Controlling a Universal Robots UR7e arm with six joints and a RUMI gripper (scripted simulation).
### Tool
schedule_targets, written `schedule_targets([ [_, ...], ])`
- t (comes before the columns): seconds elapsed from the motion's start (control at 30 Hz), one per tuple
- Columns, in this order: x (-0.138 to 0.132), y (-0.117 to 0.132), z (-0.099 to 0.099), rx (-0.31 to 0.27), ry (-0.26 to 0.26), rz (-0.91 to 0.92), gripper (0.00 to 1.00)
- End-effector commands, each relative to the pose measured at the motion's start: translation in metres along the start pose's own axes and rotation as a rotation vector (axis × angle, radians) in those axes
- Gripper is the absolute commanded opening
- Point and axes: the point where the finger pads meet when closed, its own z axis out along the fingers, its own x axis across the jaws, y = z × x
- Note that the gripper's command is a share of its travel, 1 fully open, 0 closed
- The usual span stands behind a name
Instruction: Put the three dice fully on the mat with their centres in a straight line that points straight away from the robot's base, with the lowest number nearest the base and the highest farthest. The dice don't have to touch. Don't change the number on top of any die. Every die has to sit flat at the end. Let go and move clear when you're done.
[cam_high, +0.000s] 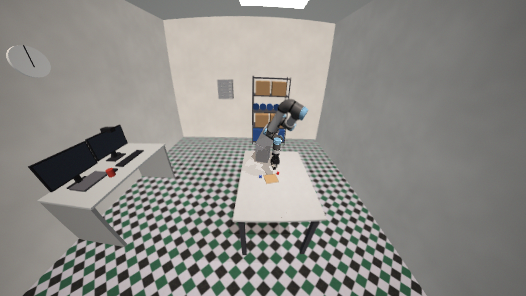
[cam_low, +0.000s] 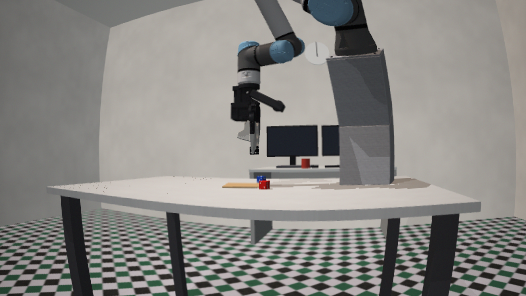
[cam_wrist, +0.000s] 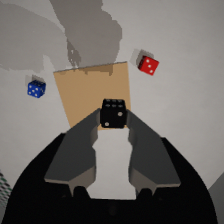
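Observation:
My gripper (cam_wrist: 113, 110) is shut on a black die (cam_wrist: 113, 113) and holds it high above the tan mat (cam_wrist: 92, 95). In the exterior view the gripper (cam_low: 253, 147) hangs well above the table, over the mat (cam_low: 245, 185). A red die (cam_wrist: 148, 65) lies on the table just off the mat's right far corner and shows in the exterior view (cam_low: 264, 184). A blue die (cam_wrist: 36, 88) lies on the table left of the mat, also seen in the exterior view (cam_low: 260, 178). In the top view the mat (cam_high: 271, 179) lies near the robot's base.
The robot's grey pedestal (cam_low: 364, 125) stands on the white table (cam_low: 260, 192) beside the mat. A desk with monitors (cam_high: 80, 157) stands off to the side, and a shelf (cam_high: 270, 100) stands at the back wall.

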Motion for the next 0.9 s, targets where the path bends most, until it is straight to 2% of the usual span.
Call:
schedule_targets([
  [0.0,-0.0265,-0.0083,-0.0014,-0.004,0.004,0.080,0.06],
  [0.6,-0.0311,-0.0103,-0.0012,-0.005,0.005,0.096,0.06],
  [0.87,-0.0310,-0.0103,0.0066,-0.005,0.005,0.096,0.06],
])
